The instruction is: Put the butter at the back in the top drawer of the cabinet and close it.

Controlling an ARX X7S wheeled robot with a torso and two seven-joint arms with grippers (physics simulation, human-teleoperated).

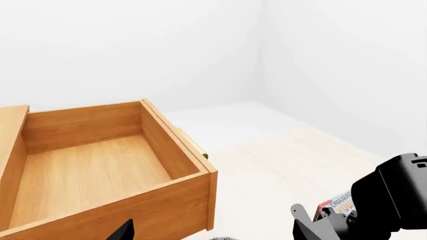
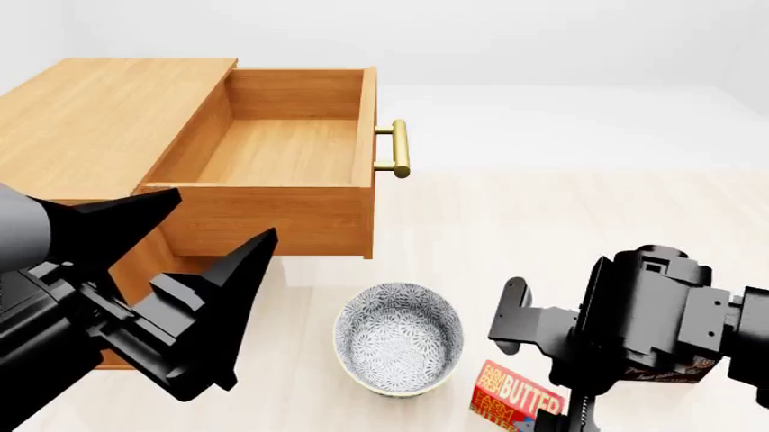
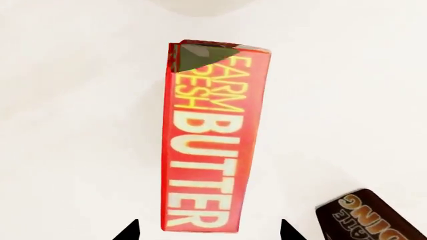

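The butter (image 3: 213, 135), a red carton with yellow lettering, lies flat on the pale floor to the right of the bowl, as the head view shows (image 2: 520, 396). My right gripper (image 3: 209, 232) hangs over it, open, with its black fingertips (image 3: 130, 231) on either side of the carton's near end and not touching it. The cabinet (image 2: 108, 117) stands at left with its top drawer (image 2: 283, 148) pulled out and empty, brass handle (image 2: 397, 148) facing right. In front of the drawer's side wall, my left gripper (image 2: 226, 212) is open and holds nothing.
A patterned bowl (image 2: 399, 337) sits on the floor between the two arms. A brown chocolate pudding box (image 3: 370, 217) lies close beside the butter, partly under my right arm (image 2: 649, 324). White walls stand behind the cabinet.
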